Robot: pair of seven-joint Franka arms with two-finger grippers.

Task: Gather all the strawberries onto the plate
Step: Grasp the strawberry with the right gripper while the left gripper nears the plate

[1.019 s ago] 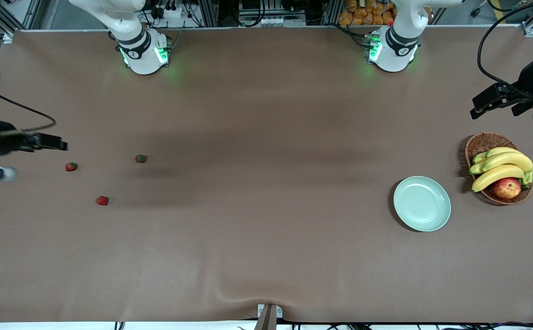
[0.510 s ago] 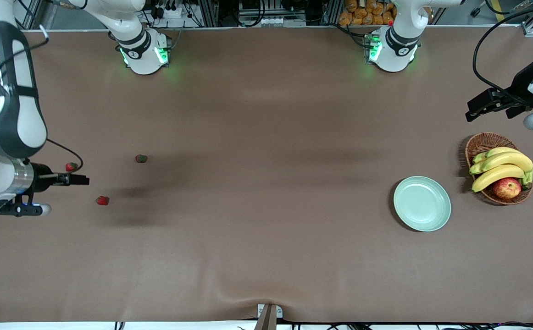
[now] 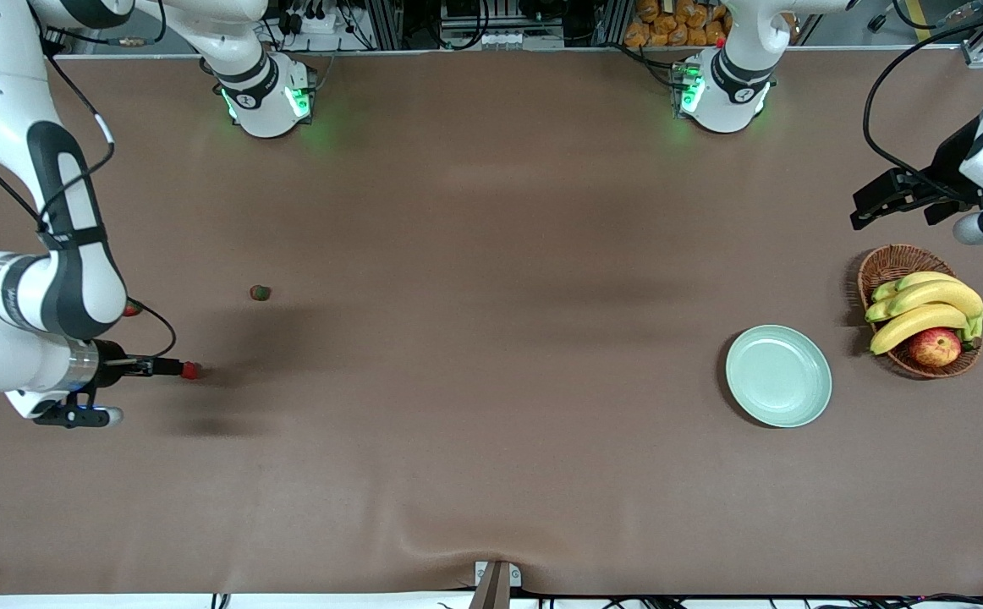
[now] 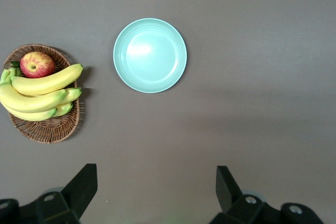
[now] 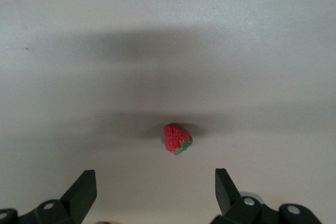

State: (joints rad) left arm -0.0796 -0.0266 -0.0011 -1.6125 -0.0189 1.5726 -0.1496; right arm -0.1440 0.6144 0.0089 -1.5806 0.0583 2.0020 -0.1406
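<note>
Three small red strawberries lie at the right arm's end of the table. The nearest strawberry (image 3: pixel 192 370) sits just off the tips of my right gripper (image 3: pixel 172 368). In the right wrist view this strawberry (image 5: pixel 177 139) lies ahead of my open, empty right gripper (image 5: pixel 155 190). A second strawberry (image 3: pixel 260 293) lies farther from the camera. The third strawberry (image 3: pixel 131 309) peeks out from under the right arm. The pale green plate (image 3: pixel 779 375) is empty at the left arm's end. My left gripper (image 3: pixel 868 211) hovers open and empty above the table near the basket; its wrist view shows the left gripper (image 4: pixel 156 187) and the plate (image 4: pixel 150 55).
A brown wicker basket (image 3: pixel 889 264) with bananas (image 3: pixel 923 309) and an apple (image 3: pixel 935 346) stands beside the plate, toward the left arm's end. It also shows in the left wrist view (image 4: pixel 47 129). The brown table mat (image 3: pixel 491 381) has a wrinkle at its near edge.
My right arm has swung toward the camera, from beside the third strawberry to the nearest one, and now covers most of the third. My left gripper has sunk slightly.
</note>
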